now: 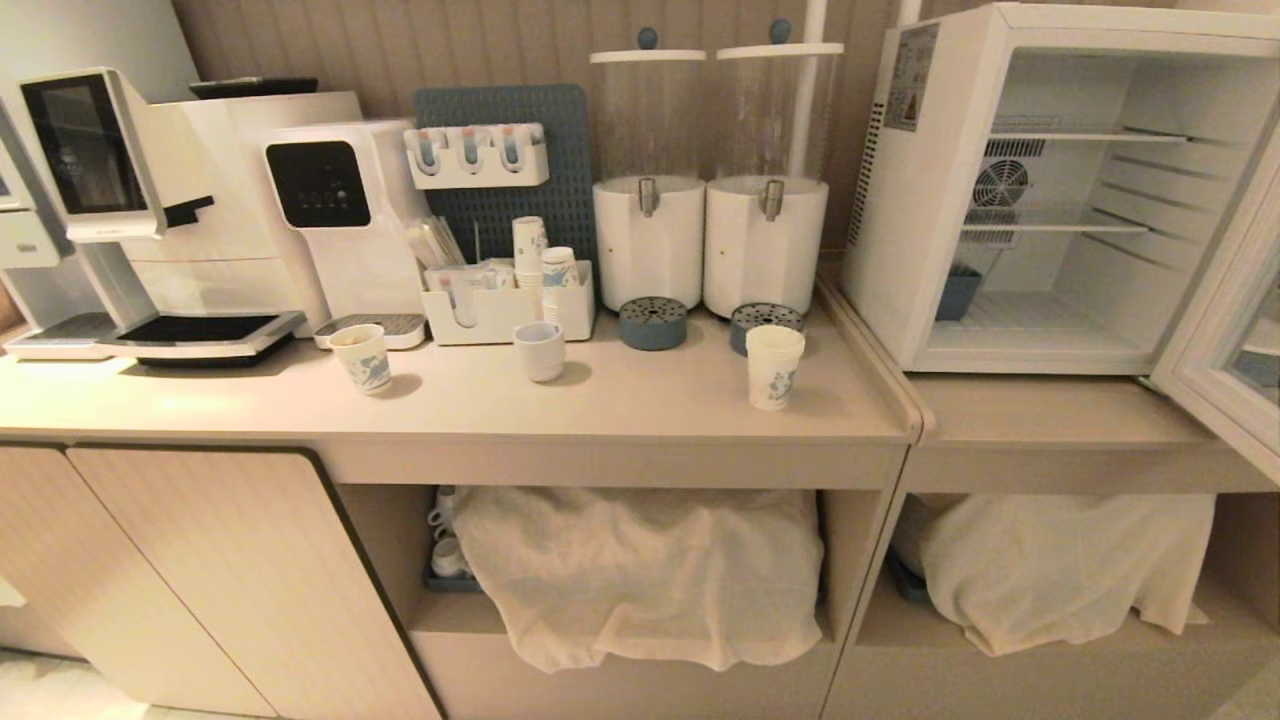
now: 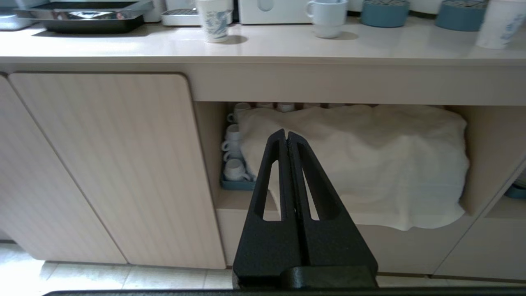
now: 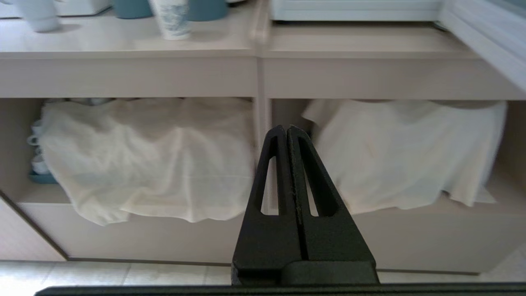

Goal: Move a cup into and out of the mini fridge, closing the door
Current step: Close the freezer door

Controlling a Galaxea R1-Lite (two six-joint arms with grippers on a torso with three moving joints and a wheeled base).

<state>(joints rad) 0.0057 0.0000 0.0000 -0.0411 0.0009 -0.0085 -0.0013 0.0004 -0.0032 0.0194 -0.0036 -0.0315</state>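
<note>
Below the counter (image 1: 600,420) edge, both my hands hang low facing the cabinet front. Left hand (image 2: 287,135): fingers pressed together, nothing between them, aimed at the white cloth (image 2: 361,164) draped over the open lower shelf. Right hand (image 3: 287,130): fingers likewise pressed together, empty, aimed at the post between the two shelf bays.

On the counter, near its front edge: the cup (image 1: 774,366), tall nested paper stack, upright, just left of the step where the counter drops to the lower ledge. Ceramic mug (image 1: 540,350) and a shorter paper cup (image 1: 362,358) stand further left, well apart from it.

Beyond, on the right: the mini fridge (image 1: 905,260), interior showing, wire shelves bare. The door (image 1: 1225,350) is swung wide toward me on the right.

Risks, as I judge them: rising right arm clipping the open door; a squeeze crushing the paper cup or tipping it; the raised lip at the step catching the cup's base on a low carry.

Open room: bare counter around the cup; fridge floor clear at front.
</note>
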